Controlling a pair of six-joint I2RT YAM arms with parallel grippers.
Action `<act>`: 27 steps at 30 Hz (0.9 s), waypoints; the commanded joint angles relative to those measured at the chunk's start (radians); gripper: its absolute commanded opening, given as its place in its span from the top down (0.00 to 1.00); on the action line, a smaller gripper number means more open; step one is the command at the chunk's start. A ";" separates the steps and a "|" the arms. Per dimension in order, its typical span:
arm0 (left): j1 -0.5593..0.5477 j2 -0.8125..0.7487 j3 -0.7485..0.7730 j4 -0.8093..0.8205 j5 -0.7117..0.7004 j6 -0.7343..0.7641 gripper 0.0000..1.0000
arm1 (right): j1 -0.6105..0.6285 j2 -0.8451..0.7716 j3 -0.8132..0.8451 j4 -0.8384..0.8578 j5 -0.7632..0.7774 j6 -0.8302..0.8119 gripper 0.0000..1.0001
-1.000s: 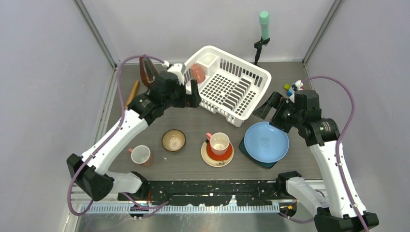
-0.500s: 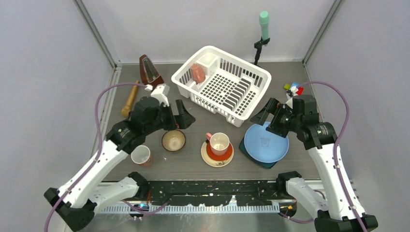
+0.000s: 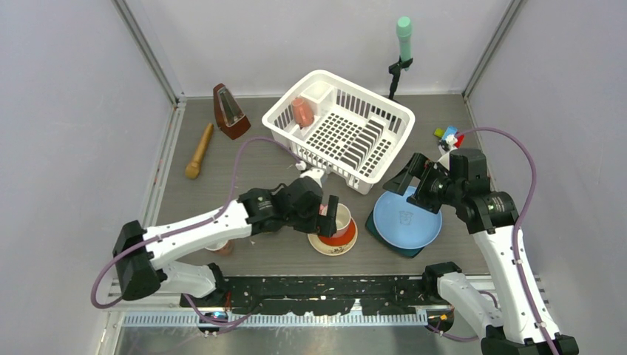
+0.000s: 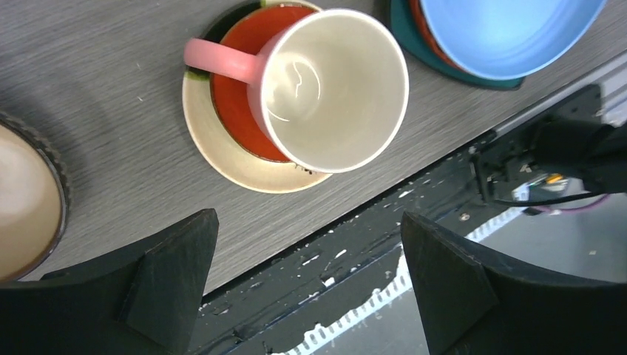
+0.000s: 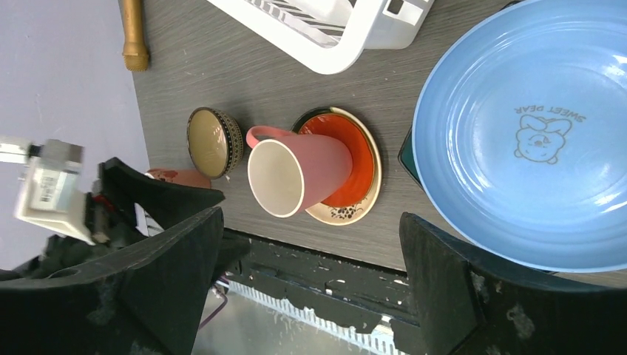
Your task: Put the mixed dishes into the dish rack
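A pink mug (image 3: 339, 218) stands on a red saucer (image 3: 325, 231) stacked on a cream saucer (image 3: 333, 248) at the table's front centre. My left gripper (image 3: 327, 213) is open and empty, hovering just left of and above this mug (image 4: 333, 89). The light blue plate (image 3: 408, 218) lies on the dark teal plate (image 3: 378, 238); my right gripper (image 3: 414, 181) is open and empty above its far edge. The brown bowl (image 5: 211, 140) and a second pink mug (image 3: 219, 248) sit left, mostly under my left arm. Another pink mug (image 3: 302, 111) lies in the white dish rack (image 3: 370, 181).
A brown metronome (image 3: 230, 111) and a wooden pestle (image 3: 199, 150) are at the back left. Coloured toy blocks (image 3: 449, 135) sit right of the rack. A green-topped stand (image 3: 403, 44) rises behind the rack. A black rail (image 3: 325, 285) runs along the near edge.
My left arm swung from the rack's left corner down and right across the bowl to the mug on the saucers, staying open. My right gripper shifted slightly nearer the blue plate.
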 commanded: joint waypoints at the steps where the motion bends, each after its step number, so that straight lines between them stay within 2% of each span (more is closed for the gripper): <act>1: -0.066 0.059 0.040 0.007 -0.095 -0.003 0.03 | -0.004 -0.018 -0.003 0.006 -0.014 -0.010 0.05; 9: -0.074 0.108 0.013 0.050 -0.093 0.012 0.05 | -0.004 -0.004 -0.008 -0.001 -0.011 -0.021 0.06; 15: -0.075 0.160 0.038 0.027 -0.159 0.014 0.08 | -0.004 0.011 -0.007 0.011 -0.020 -0.024 0.06; 20: -0.074 0.113 0.051 0.091 -0.077 -0.014 0.07 | -0.004 0.016 0.000 0.012 -0.017 -0.033 0.06; 24: -0.066 0.067 0.024 0.121 -0.128 -0.073 0.03 | -0.004 0.020 -0.007 0.015 -0.015 -0.038 0.06; 27: -0.045 0.075 0.009 0.129 -0.145 -0.097 0.06 | -0.004 0.023 -0.015 0.024 -0.018 -0.038 0.06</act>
